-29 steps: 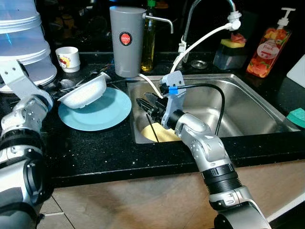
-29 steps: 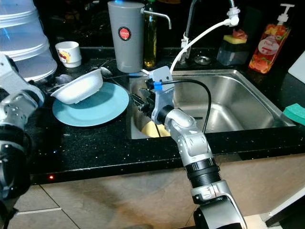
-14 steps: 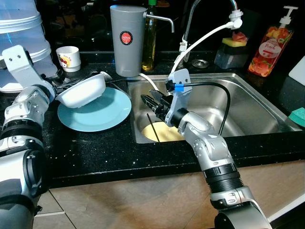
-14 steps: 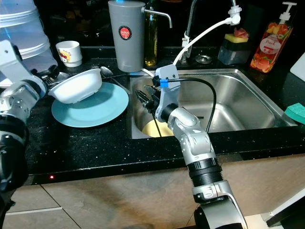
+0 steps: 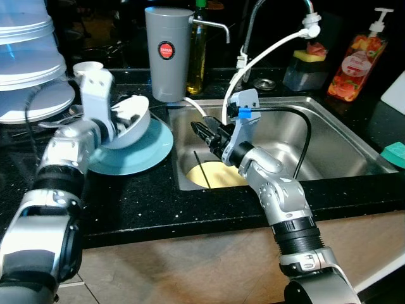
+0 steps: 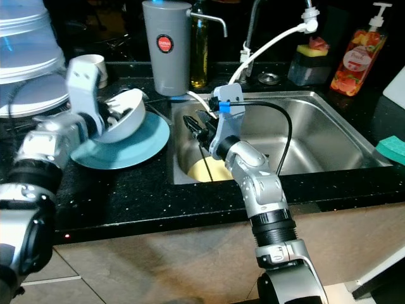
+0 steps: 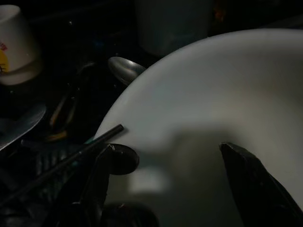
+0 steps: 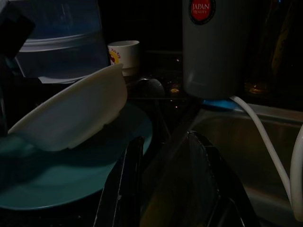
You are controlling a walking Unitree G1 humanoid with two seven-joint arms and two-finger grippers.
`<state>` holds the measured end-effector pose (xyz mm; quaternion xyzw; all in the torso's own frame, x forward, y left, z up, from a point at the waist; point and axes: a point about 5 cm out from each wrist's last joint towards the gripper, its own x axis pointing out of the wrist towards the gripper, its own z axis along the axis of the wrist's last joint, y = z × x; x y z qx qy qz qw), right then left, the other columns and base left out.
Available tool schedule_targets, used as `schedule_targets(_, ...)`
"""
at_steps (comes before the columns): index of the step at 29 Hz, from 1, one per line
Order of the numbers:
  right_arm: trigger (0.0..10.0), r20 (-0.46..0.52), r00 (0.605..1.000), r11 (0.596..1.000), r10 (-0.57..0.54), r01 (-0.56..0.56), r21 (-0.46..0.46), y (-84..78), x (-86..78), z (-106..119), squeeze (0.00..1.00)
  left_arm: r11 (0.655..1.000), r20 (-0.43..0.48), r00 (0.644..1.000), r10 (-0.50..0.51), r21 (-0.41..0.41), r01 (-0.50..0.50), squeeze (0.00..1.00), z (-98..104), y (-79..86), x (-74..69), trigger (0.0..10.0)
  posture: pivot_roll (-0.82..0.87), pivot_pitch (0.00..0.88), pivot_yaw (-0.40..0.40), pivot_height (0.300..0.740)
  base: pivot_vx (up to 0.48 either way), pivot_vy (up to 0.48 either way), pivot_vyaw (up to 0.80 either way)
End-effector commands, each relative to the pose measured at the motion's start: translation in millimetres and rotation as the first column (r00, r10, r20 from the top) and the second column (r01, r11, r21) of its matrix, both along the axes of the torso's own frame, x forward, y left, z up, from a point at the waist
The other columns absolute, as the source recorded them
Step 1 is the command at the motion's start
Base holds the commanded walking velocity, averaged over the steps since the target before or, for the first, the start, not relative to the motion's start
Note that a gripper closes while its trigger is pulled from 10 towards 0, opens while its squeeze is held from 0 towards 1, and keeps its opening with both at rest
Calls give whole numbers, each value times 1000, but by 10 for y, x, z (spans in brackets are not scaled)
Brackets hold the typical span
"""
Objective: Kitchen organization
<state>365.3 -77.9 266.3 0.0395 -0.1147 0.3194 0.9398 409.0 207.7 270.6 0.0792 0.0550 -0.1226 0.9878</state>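
Black counter (image 5: 145,196) surrounds the sink (image 5: 329,149). Left gripper (image 5: 123,117) has swung in toward the sink, now open at the bowl, which is tilted steeply over the plate (image 5: 139,155). Right gripper (image 5: 205,133), fingers slightly apart and empty, hovers over the sink's left edge; a handover looks likely.

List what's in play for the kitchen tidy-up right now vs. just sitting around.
In play:
- white bowl, tilted, left end effector open at it
- teal plate under it
- right end effector over the sink edge
- yellow item in the sink

Lying about:
- grey jug
- oil bottle
- soap dispenser
- small cup
- sponge
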Motion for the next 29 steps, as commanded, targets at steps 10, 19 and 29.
schedule_targets(10, 10000, 9, 1000, 1000, -3, 3, 5, -37, -22, 19, 0, 992, -56, 995, -80, 94, 85, 0, -174, -199, -106, 10000, 20, 35, 1, 740, 0, 0, 0)
schedule_targets(19, 10000, 23, 1000, 1000, 2, -2, 4, -39, 9, 78, 0, 990, 124, 992, 36, 130, -52, 0, 204, -117, -115, 10000, 26, 42, -6, 740, 0, 0, 0)
schedule_targets(29, 10000, -9, 1000, 1000, 12, -12, -4, -23, 30, 79, 0, 993, 135, 986, 100, -69, -91, 0, 347, -59, -144, 10000, 28, 39, -2, 740, 0, 0, 0)
